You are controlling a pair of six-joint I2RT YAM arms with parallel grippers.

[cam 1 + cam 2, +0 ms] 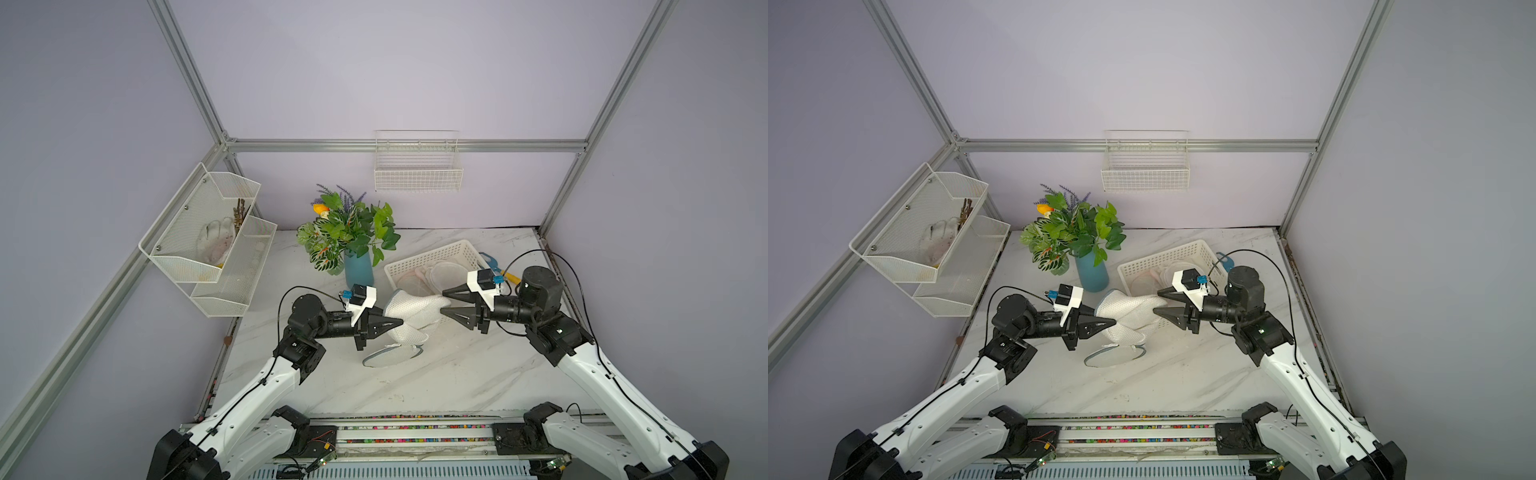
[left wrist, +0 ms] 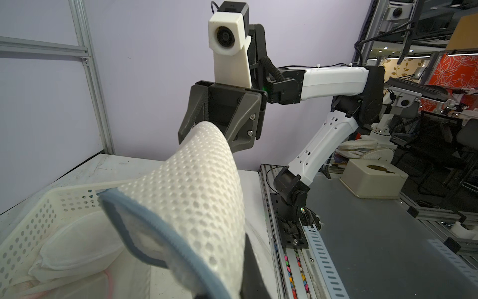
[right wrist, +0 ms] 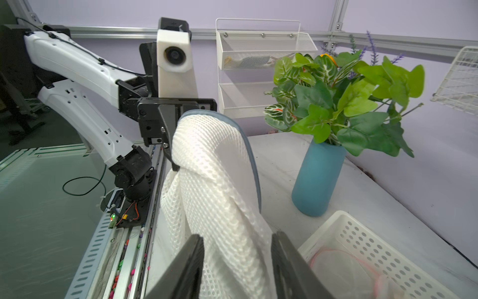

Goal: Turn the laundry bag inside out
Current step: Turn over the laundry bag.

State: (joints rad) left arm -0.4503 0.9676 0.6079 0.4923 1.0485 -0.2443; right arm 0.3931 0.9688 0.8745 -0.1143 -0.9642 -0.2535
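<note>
The black left gripper (image 1: 400, 322) is pinched tight on the white mesh laundry bag with a grey-blue rim (image 1: 411, 311). The bag hangs twisted between both arms, its rimmed mouth drooping to the white marble table (image 1: 457, 374), just beside the white perforated plastic basket (image 1: 432, 254). The black right gripper (image 1: 444, 302) straddles the bag's other end, fingers partly apart — whether they press it I cannot tell.

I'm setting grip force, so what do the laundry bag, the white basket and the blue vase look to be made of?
Laundry bag: soft white mesh fabric, probably synthetic; open holes, limp folds, blue-grey sewn trim.
Basket: rigid white plastic; even moulded rows of holes, stiff rim.
Vase: smooth matte blue; ceramic or plastic, the look leaves it open.
</note>
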